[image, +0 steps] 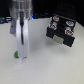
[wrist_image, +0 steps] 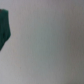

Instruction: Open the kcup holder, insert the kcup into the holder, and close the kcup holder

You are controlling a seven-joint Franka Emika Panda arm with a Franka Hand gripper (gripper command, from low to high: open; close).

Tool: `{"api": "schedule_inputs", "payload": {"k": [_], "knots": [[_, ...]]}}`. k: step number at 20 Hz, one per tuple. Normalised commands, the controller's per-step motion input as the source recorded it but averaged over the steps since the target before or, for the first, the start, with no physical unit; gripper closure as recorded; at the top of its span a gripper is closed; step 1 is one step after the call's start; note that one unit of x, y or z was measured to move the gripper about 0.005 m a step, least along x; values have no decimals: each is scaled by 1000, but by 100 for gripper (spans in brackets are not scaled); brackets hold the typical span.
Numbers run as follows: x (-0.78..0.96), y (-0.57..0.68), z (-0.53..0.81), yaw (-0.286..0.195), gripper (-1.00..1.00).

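One arm's gripper (image: 20, 50) is hanging over the kcup (image: 17, 55) on the desk (image: 50, 65), well apart from the kcup holder (image: 61, 29), whose tray is showing cups; whether anything is gripped, I cannot tell. Grasping seems next. Kcup's axis is unclear. Wrist view is showing mostly pale desk, with a dark green blur (wrist_image: 4, 30) at the left edge.

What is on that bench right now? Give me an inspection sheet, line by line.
Surface: pale table, bare where visible.
Job's things: kcup on the table, green top showing, under the gripper; holder toward the exterior view's right, apart from the kcup.
Clutter: small cups sit in the holder's top.
Grippers: gripper low over the kcup; too blurred to tell whether it is open or shut.
Cables: a black one down the front of the gripper.
Surroundings: too blurred to tell.
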Motion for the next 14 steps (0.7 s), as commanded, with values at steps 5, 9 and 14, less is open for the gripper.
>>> {"api": "schedule_inputs", "payload": {"k": [5, 9, 14], "knots": [[0, -297, -400, -213, -100], [-72, -102, -282, -185, -100], [-166, -57, -167, -149, -100]]}}
